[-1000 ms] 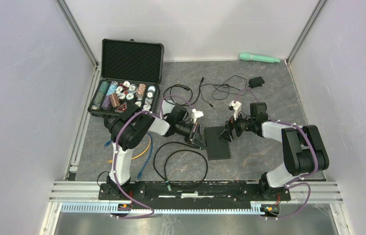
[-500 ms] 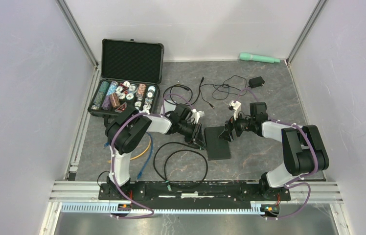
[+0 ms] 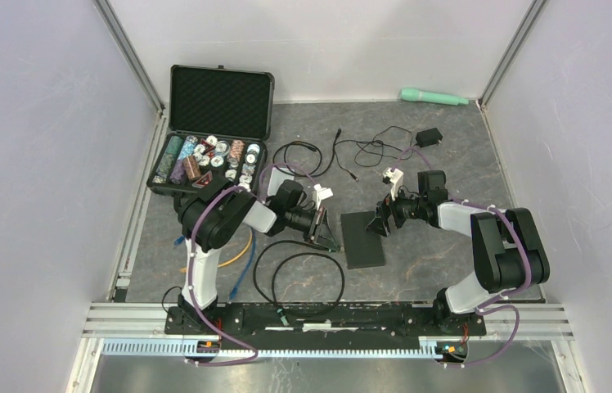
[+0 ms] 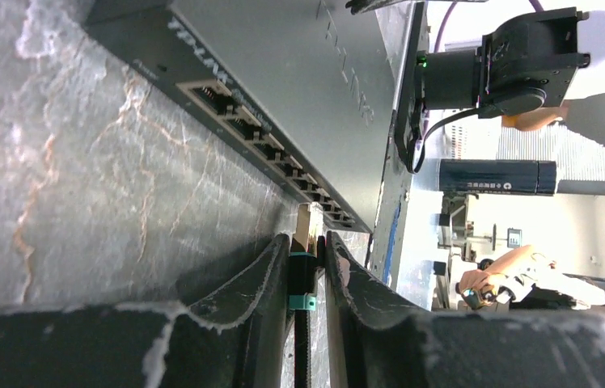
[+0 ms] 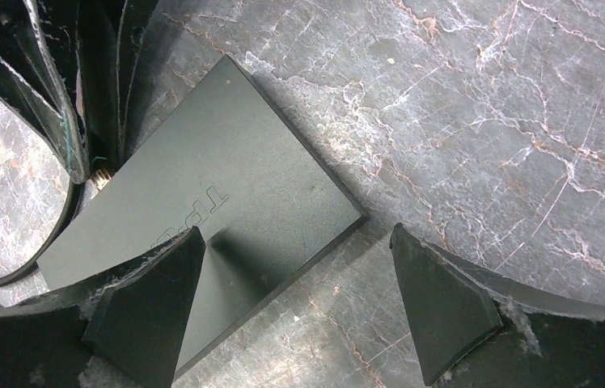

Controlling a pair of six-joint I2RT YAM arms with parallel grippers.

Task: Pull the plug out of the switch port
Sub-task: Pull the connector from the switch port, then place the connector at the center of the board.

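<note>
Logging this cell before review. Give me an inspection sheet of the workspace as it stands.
Surface: grey marbled table.
Job's things: black switch lying flat; plug at its port row, seating unclear.
Clutter: open poker chip case, green cylinder, black adapter.
Grippers: left gripper jaws shut on plug; right gripper open, straddling the switch's corner.
Cables: black loops in front; thin cords behind.
Surroundings: white walls.
</note>
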